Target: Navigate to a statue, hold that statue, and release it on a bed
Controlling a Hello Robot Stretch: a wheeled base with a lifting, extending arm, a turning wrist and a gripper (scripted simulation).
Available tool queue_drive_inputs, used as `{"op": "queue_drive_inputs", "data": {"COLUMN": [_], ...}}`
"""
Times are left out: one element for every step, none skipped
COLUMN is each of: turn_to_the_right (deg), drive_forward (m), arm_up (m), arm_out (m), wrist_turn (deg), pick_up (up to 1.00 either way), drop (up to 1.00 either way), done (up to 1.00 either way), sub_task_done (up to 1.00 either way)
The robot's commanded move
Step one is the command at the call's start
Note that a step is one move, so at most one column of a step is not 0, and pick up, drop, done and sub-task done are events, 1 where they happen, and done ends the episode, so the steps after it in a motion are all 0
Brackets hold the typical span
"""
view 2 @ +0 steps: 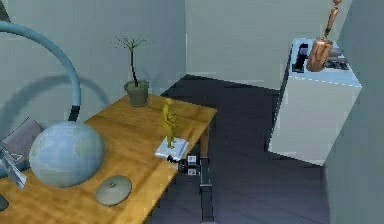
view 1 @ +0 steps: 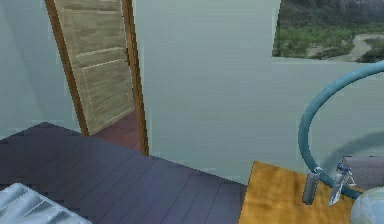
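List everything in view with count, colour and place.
Light wooden table: one, tan, arm side view's left.
Yellow figure statue: one, yellow, on a white base on the table.
Large smooth sphere: one, bluish, on the table.
Potted plant: one, green, table's far corner.
Flat round disc: one, grey, on the table.
Boxy white cabinet: one, white, arm side view's right.
Copper vase: one, orange, on the cabinet.
Panelled wooden door: one, brown, forward view's left.
Dark arm, end effector: one, black, near the statue; hold unclear.

the dark square arm bar [view 2: 207, 195] is poking up from the bottom edge, its dark two-finger gripper [view 2: 184, 161] sitting at the tip, can't tell if it's holding anything.
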Motion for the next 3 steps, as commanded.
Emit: {"op": "queue_drive_inputs", "data": {"turn_to_the_right": [0.0, 0.0, 0.0], "drive_forward": [0.0, 0.0, 0.0], "arm_up": [0.1, 0.36, 0.0], "arm_out": [0.0, 0.0, 0.0], "wrist_turn": [0.0, 0.0, -45.0], "pick_up": [0.0, 0.0, 0.0], "drop": [0.0, 0.0, 0.0], "done": [0.0, 0.0, 0.0], "sub_task_done": [0.0, 0.0, 0.0]}}
